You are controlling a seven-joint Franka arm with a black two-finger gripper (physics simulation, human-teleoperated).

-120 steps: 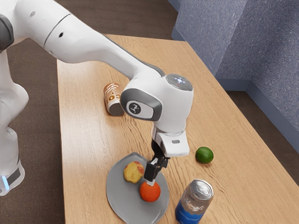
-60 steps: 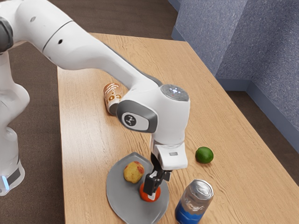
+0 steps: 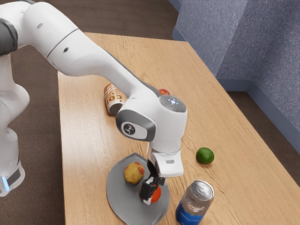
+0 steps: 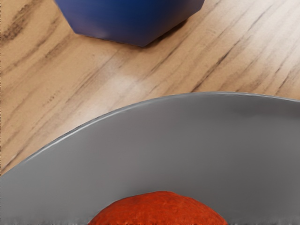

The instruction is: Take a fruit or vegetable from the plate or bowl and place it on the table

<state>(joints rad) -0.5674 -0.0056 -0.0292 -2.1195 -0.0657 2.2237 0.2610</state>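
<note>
My gripper [image 3: 153,192] is down at the grey plate [image 3: 123,201], its fingers apart on either side of the orange-red round fruit [image 3: 156,193]. One black finger hides part of that fruit. A yellow fruit with reddish patches [image 3: 134,173] lies on the same plate, beside the gripper. In the wrist view, the top of the orange-red fruit [image 4: 159,209] bulges at the lower edge, with the plate [image 4: 197,136] around it.
A blue and silver can [image 3: 194,204] stands close to the plate; its blue base [image 4: 136,21] is in the wrist view. On the table [image 3: 86,140] are a green lime [image 3: 205,155], a brown-labelled tin [image 3: 114,99] and a reddish fruit [image 3: 163,92] behind my hand.
My hand has moved down and slightly toward the exterior view's left, from above the orange-red fruit to around it. The reddish fruit behind my hand has come into sight.
</note>
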